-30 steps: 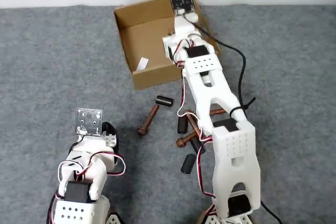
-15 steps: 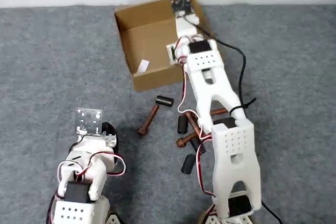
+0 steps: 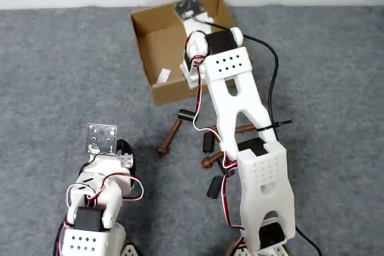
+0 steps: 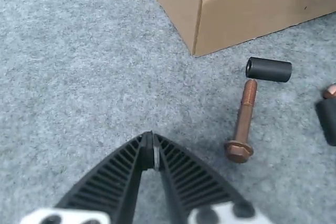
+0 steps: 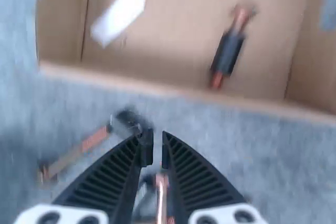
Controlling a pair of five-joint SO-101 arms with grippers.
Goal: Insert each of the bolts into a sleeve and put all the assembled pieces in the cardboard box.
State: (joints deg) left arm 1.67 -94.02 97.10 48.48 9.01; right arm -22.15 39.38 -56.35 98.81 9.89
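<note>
Right end effector (image 5: pixel 156 142): jaws a narrow gap apart, nothing clamped. It sits above the front wall of the cardboard box (image 3: pixel 144 34).

In the box: one assembled piece (image 5: pixel 228 50), a bolt through a sleeve, lies flat on the floor toward a side wall. A white slip (image 5: pixel 118 14) lies on the floor too, well apart from it.

Left end effector (image 4: pixel 152 149): jaws together, empty. It is low over the grey counter (image 3: pixel 54 76) on the near left, well apart from the box.

Loose parts on the counter in front of the box:
- first sleeve (image 3: pixel 188 114), on its side, near the box's front wall
- first bolt (image 3: pixel 169 136), threaded tip right at that sleeve, head pointing away from the box. Cannot tell if they touch.
- second sleeve (image 3: pixel 208 142), beside the right arm
- second bolt (image 3: pixel 208 161), head showing, shaft running under the arm
- third sleeve (image 3: pixel 213 187), nearer the arm's base, partly hidden by wiring
- third bolt (image 3: pixel 247 128), sticking out from under the arm on its far side
</note>
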